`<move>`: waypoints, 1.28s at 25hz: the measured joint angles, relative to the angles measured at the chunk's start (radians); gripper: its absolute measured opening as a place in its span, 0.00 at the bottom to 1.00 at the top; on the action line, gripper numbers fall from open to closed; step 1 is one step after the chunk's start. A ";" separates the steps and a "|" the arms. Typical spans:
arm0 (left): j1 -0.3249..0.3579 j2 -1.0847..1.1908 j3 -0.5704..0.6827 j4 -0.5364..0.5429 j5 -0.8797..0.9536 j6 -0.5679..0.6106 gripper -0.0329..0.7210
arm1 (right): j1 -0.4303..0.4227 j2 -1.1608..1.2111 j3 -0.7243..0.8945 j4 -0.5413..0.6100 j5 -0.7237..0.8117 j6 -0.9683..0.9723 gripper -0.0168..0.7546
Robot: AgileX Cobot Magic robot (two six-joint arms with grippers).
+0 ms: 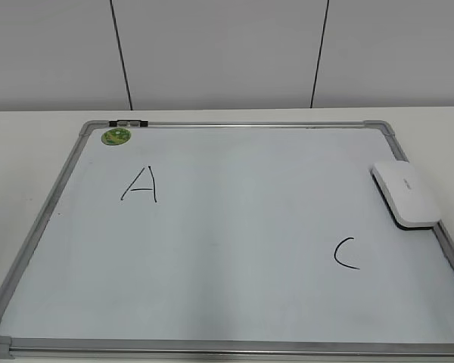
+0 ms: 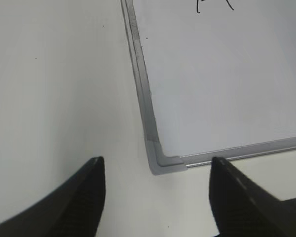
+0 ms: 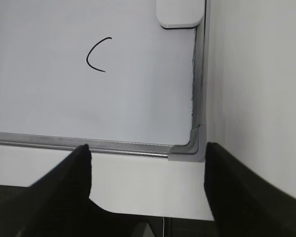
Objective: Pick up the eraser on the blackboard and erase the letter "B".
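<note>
The whiteboard (image 1: pixel 234 227), a white board in a silver-grey frame, lies flat on the table. The white eraser (image 1: pixel 405 193) rests on its right edge, and its near end shows at the top of the right wrist view (image 3: pixel 180 14). No letter "B" shows on the board; only a black A (image 1: pixel 141 184) and a black C (image 1: pixel 346 253) are there. The left gripper (image 2: pixel 155 168) is open and empty over the board's near left corner (image 2: pixel 163 163). The right gripper (image 3: pixel 147 153) is open and empty over the near right corner (image 3: pixel 192 148). Neither gripper shows in the exterior view.
A round green sticker (image 1: pixel 115 137) sits at the board's far left corner, next to a black clip (image 1: pixel 129 122) on the frame. The cream table (image 1: pixel 30 144) surrounds the board. The table's front edge (image 3: pixel 153 212) lies just below the right gripper.
</note>
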 joint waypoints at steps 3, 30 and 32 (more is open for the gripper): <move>0.000 -0.122 0.063 0.022 0.037 0.000 0.71 | 0.000 -0.126 0.082 0.002 0.015 0.000 0.70; 0.000 -0.447 0.210 0.111 0.133 -0.029 0.71 | 0.000 -0.442 0.243 -0.217 0.105 0.076 0.70; 0.000 -0.447 0.210 0.111 0.133 -0.030 0.71 | 0.000 -0.442 0.243 -0.220 0.105 0.085 0.70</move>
